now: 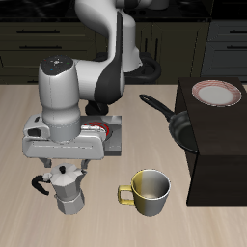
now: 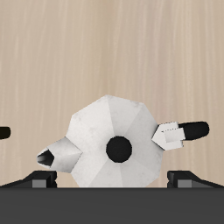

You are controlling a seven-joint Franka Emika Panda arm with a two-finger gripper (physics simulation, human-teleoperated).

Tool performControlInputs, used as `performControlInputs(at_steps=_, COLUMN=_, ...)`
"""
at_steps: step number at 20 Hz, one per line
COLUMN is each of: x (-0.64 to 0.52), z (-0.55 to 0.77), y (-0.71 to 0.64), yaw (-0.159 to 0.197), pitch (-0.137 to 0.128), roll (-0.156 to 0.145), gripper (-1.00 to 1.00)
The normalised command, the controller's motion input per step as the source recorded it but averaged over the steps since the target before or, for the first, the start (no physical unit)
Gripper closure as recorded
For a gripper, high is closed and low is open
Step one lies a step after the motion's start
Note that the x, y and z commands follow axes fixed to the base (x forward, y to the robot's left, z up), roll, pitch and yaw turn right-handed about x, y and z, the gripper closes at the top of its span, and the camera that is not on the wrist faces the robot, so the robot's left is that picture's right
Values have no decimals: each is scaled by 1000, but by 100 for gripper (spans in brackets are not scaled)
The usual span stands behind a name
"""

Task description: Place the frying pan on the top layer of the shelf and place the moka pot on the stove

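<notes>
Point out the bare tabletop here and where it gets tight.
Bare wood lies to the left of the shelf and frying pan, and along the front edge between moka pot and yellowish mug. It is crowded where the gripper hangs over the pot, just before the stove.

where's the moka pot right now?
In the exterior view the moka pot stands on the table near its front edge, directly under the gripper, beside the yellowish mug and in front of the stove. Not on the stove yet.
</notes>
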Motion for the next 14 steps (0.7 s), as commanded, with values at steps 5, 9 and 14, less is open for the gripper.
performControlInputs(at_steps=5, x=22, z=-272, y=-23, yaw=-4, pitch=40, roll=-9, gripper=-100)
performControlInputs(at_steps=9, x=30, z=-190, y=-24, yaw=-37, pitch=36, roll=-17, gripper=100)
performControlInputs(at_steps=14, x=8, z=56, y=-28, yaw=-6, pitch=1, roll=-4, gripper=100)
